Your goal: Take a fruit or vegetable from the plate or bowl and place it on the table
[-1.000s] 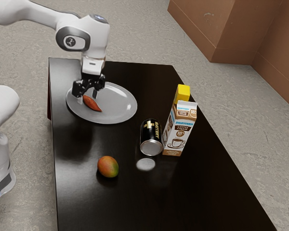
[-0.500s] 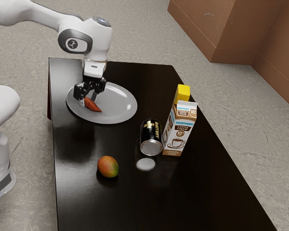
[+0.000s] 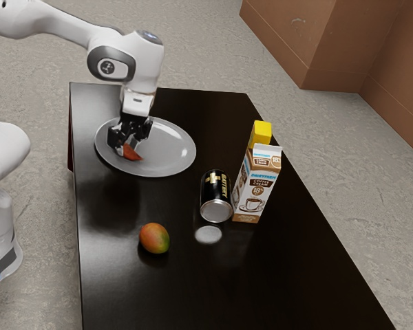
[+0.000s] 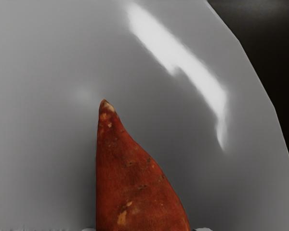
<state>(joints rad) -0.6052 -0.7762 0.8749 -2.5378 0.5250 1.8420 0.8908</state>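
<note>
sweet potato [image 3: 132, 154]: lying on the plate, low between the jaws; not lifted.
jaws: standing wide, one finger to each side of the sweet potato – straddling, with no clear grip to be seen.
plate [image 3: 172, 148]: reached, by the look of it; approach about done, pick itself still to come.
table [image 3: 193, 289]: waiting for the sweet potato; closing, lifting, carrying clear of the rim, setting down and letting go all remain – so under half done, at a guess.
arm [image 3: 141, 62]: lower than in the earlier frame, and slightly further toward the exterior view's right; now covering more of the sweet potato.
mango [image 3: 154, 238]: resting on the table, well apart from the plate; unchanged since the earlier frame.
can [image 3: 216, 196] and carton [image 3: 257, 189]: just beside each other, likewise unmoved.
</note>
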